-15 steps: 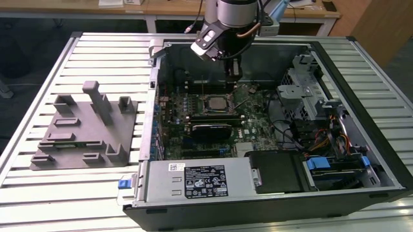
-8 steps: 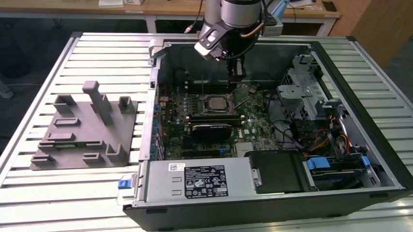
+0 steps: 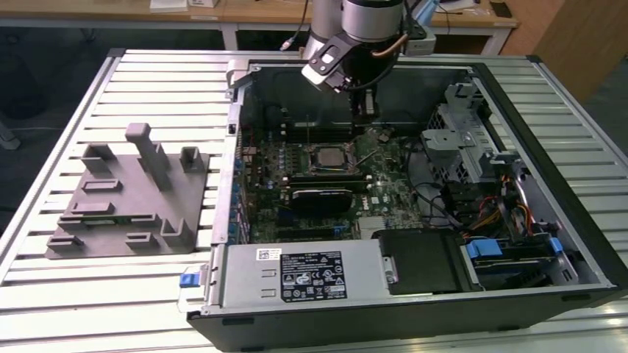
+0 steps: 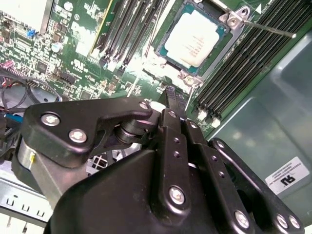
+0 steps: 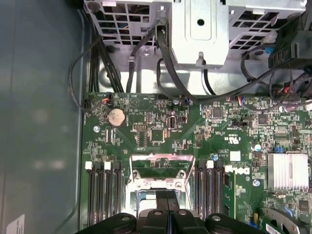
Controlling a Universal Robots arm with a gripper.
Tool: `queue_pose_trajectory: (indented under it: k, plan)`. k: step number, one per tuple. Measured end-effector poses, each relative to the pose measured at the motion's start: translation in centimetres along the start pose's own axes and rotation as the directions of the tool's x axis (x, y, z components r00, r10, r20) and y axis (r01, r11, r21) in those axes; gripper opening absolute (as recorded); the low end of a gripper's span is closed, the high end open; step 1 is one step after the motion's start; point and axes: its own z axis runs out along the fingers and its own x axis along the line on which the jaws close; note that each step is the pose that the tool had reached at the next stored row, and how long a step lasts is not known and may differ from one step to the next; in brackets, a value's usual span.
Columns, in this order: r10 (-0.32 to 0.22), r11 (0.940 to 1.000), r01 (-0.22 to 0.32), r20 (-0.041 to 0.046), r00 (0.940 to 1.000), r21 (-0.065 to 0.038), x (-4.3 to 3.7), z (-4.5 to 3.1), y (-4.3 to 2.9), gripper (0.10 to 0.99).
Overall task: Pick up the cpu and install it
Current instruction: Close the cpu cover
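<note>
**Figure.** Open black desktop computer case [image 3: 393,323] on a slatted metal table [image 3: 147,81], seen from beside the bench. The arm's black two-fingered gripper [image 4: 171,95] hangs over the green motherboard [image 4: 73,48].

The small, flat, square cpu with a silvery-grey metal top plate [image 4: 195,40] lies level in its socket. The metal retention frame [image 5: 163,168] stands open.

The gripper's fingers are pressed together with nothing between them. Their tips sit just beside the socket's corner, above the board and clear of the chip.

As a load, the cpu looks light, thin and stiff. Its smooth top likely gives little friction, and its underside contacts are probably fragile. Two opposite edges are the sensible hold, with the chip kept flat.

The grey plastic fixture with upright posts [image 3: 128,195] stands well apart, outside the case.
</note>
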Motion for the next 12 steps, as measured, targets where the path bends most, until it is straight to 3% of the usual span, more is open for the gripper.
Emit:
queue_pose_trajectory:
  k: [12]
  plan:
    - [0.0, 1.0, 0.0, 0.0001, 1.0, 0.0, 0.01, 0.14, 2.43, 0.106]
